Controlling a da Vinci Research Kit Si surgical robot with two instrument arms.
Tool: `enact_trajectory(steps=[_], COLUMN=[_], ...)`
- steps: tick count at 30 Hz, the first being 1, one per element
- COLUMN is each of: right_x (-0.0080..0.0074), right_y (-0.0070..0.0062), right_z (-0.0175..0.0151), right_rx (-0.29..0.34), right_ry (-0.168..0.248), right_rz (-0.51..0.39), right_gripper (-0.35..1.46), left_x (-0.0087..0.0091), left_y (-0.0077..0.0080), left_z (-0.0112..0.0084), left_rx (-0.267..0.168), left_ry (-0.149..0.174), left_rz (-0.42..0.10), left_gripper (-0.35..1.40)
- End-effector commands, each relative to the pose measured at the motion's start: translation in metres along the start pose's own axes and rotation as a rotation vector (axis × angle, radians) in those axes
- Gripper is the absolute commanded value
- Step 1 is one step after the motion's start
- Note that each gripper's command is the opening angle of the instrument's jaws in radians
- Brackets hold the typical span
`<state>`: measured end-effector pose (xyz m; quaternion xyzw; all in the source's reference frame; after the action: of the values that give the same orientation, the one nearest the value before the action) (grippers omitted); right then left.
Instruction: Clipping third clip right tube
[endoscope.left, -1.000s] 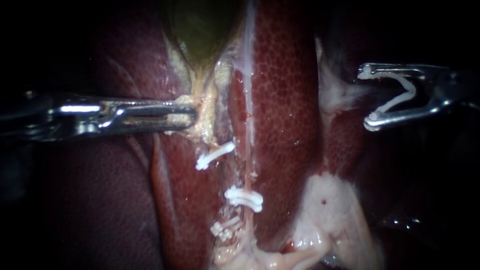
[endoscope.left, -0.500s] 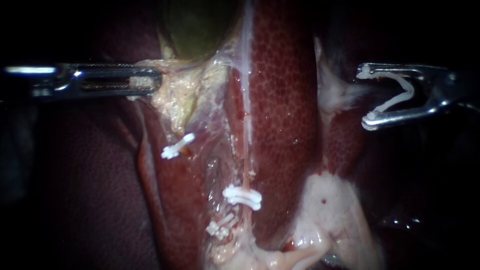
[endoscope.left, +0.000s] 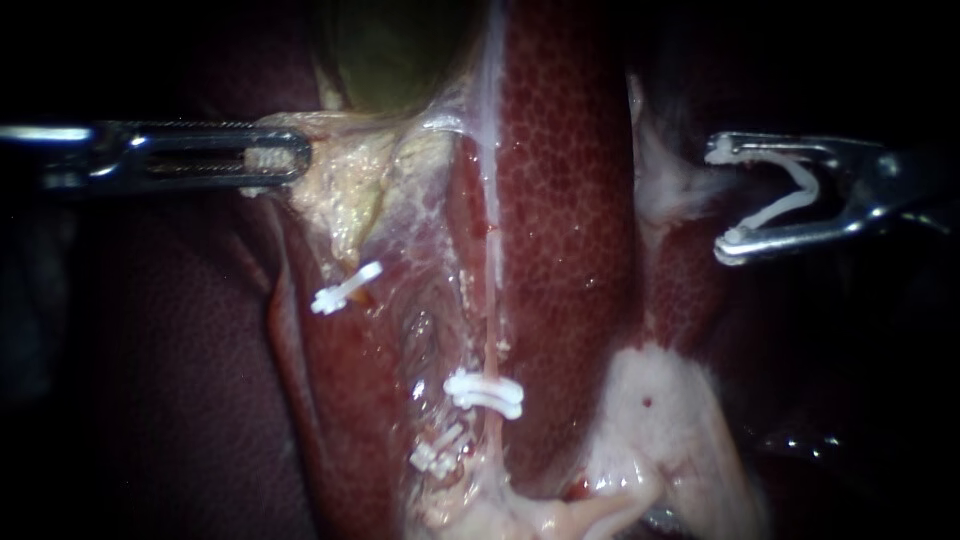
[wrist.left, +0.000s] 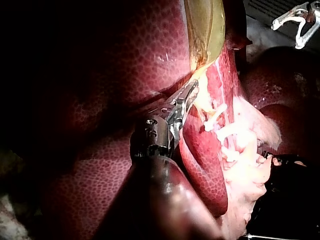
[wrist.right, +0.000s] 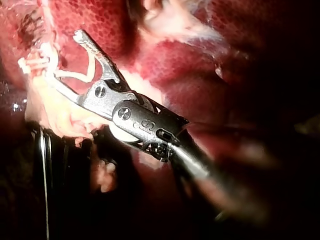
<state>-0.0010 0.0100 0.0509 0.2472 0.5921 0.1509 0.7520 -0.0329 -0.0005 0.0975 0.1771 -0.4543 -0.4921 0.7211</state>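
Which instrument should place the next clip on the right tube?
Right. The right instrument holds an unclosed clip in its jaws, clear of tissue. The left instrument is shut on pale tissue beneath the gallbladder, stretching it.

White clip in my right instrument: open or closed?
Open: the white V-shaped clip spreads wide between the right instrument's parted jaws, around no tube.

The endoscope looks from farther back at the gallbladder, the clipped tissue below it and both instruments. The left wrist camera looks along the left instrument (wrist.left: 192, 89) toward the gallbladder. The right wrist camera sits close behind the right instrument (wrist.right: 62, 57), well apart from the gallbladder. All three views share the open clip (endoscope.left: 790, 195) in its jaws.
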Motion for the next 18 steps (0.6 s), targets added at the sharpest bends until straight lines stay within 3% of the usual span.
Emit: enact_trajectory(steps=[1, 7, 18], right_x=[-0.0004, -0.0027, -0.0094], right_y=[-0.0002, -0.0008, -0.0011], right_z=[0.0003, 0.0031, 0.0107], right_rx=[0.006, 0.027, 0.079], right_ry=[0.0, 0.003, -0.023], right_rz=[0.015, 0.066, 0.151], right_gripper=[0.58, 0.56, 0.56], left_x=[0.0001, 0.0001, 0.0002], left_y=[0.0, 0.0, 0.0], left_z=[0.0, 0.0001, 0.0001], left_rx=[0.0, 0.0, -0.001], left_ry=[0.0, 0.0, -0.001], left_rz=[0.0, 0.0, 0.001], left_gripper=[-0.2, -0.2, -0.2])
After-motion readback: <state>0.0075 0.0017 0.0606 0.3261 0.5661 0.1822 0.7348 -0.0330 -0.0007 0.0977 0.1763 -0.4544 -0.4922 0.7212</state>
